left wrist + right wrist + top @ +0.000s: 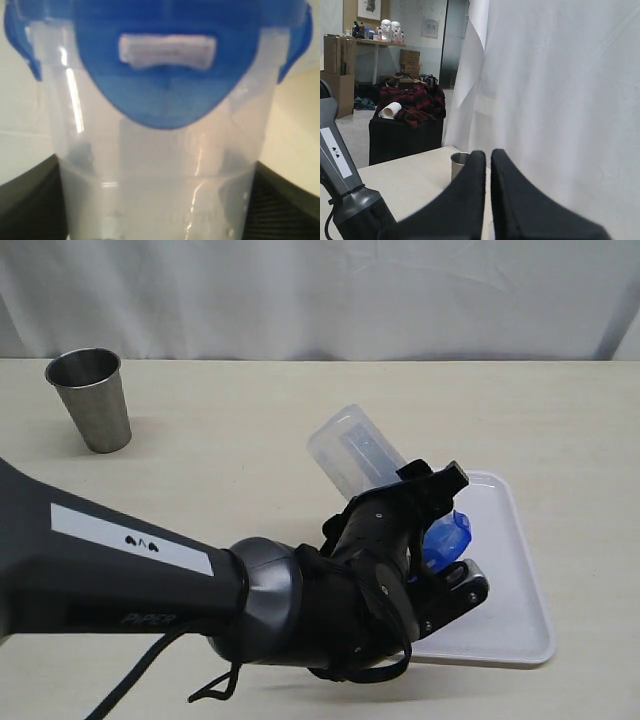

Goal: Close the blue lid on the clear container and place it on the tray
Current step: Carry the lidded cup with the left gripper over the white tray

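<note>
Over the tray, left gripper point(455, 530): spread wide around the clear container point(355, 450), one black finger point(30, 205) pressed to each side of its wall, just behind the mouth.
Clear container: tilted in that grip, its base raised toward the back left and its mouth end lowest, above the left part of the tray point(505, 625). From here I can't tell whether it touches the tray.
Blue lid point(447, 540): seated on the container's mouth, facing down and to the right. One flap lies folded down against the clear wall, and the side flaps stick out past it. Whether they are snapped, I can't say.
Tray: flat on the table point(250, 420), at the right, near the front edge.
Steel cup point(92, 398): upright at the far left of the table, well apart from the tray.
Right gripper point(488, 170): pinched together on nothing, raised beside the white curtain point(320, 290), with the cup beyond its tips.
</note>
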Robot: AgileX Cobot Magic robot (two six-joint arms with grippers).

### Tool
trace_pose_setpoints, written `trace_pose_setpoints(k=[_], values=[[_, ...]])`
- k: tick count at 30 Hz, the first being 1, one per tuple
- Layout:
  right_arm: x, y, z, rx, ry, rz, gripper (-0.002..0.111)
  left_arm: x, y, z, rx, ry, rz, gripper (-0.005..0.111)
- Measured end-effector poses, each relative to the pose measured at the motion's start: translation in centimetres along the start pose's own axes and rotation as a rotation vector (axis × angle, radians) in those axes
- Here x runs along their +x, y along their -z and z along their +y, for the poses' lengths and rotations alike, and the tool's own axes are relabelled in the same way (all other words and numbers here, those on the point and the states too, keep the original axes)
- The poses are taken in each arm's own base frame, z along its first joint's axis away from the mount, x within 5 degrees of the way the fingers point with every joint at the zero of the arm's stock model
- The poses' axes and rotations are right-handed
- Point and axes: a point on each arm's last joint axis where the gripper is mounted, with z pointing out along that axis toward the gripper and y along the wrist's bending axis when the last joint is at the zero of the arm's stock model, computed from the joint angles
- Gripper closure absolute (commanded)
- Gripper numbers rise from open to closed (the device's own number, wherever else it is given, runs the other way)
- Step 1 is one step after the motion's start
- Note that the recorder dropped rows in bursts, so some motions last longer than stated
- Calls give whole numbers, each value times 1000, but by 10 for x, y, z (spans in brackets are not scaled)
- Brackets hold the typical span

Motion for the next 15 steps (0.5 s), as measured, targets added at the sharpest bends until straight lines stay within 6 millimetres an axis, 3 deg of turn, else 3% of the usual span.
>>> trace_pose_setpoints(k=[11,15], values=[[0,0,0,0,0,0,104,-19,2,0,61,546,-206,107],[0,0,0,0,0,0,104,-24,3,10,75,705,-277,107]])
